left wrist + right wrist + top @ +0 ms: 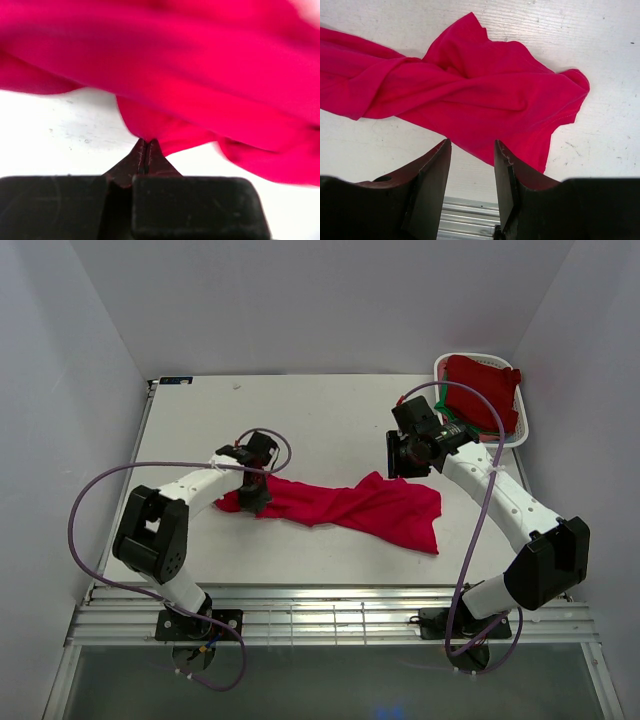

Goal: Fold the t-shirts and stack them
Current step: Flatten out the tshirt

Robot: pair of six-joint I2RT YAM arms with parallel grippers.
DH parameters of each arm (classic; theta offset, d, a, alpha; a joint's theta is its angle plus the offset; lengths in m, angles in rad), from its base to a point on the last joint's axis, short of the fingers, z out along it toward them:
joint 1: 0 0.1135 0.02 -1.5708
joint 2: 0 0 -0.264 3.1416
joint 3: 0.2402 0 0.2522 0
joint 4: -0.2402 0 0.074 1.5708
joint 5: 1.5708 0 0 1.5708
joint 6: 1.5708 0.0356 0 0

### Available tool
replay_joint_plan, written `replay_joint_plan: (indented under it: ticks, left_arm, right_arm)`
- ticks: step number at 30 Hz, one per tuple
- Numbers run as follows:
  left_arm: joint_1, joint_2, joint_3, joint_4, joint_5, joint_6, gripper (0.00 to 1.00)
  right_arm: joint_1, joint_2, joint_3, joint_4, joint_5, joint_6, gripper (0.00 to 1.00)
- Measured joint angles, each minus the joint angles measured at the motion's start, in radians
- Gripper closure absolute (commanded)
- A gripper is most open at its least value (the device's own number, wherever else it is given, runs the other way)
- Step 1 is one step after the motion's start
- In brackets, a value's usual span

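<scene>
One crimson t-shirt (350, 505) lies pinched in left fingers (136, 161), below parted right fingers (434, 172).

In the left wrist view the shirt (200, 75) is blurred and runs off the top, left and right edges. From above, the left tool (254, 490) covers that shirt's left end, so the pinched spot is hidden. The right wrist view cuts the shirt off at its left edge. In the basket (475, 357) a red shirt (480, 385) hides all but a sliver of green cloth (452, 412), and the right arm (470, 455) covers the basket's near-left corner.
</scene>
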Motion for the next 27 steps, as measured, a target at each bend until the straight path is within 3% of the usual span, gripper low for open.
replay_joint_plan:
  ticks: [3,9,11,16,21,27]
  left_arm:
    - [0.000,0.002,0.227,-0.151,-0.002,0.015,1.00]
    - [0.010,0.182,1.182,-0.362,0.005,0.063,1.00]
    - [0.021,0.174,1.326,-0.351,0.031,0.063,1.00]
    - [0.041,0.056,1.357,-0.406,0.032,0.053,1.00]
    - [0.041,-0.130,1.146,-0.373,-0.042,0.061,1.00]
    - [0.041,-0.286,1.078,-0.403,-0.116,0.041,1.00]
  right_arm:
    - [0.000,0.000,0.000,-0.005,0.012,0.000,0.54]
    - [0.000,0.000,0.001,-0.011,0.025,0.000,0.54]
    - [0.000,0.000,0.001,-0.011,0.026,0.000,0.54]
    - [0.000,0.001,0.001,-0.010,0.032,0.000,0.53]
    - [0.000,0.006,0.001,-0.005,0.040,0.000,0.53]
    - [0.000,0.047,0.019,0.032,0.036,0.005,0.51]
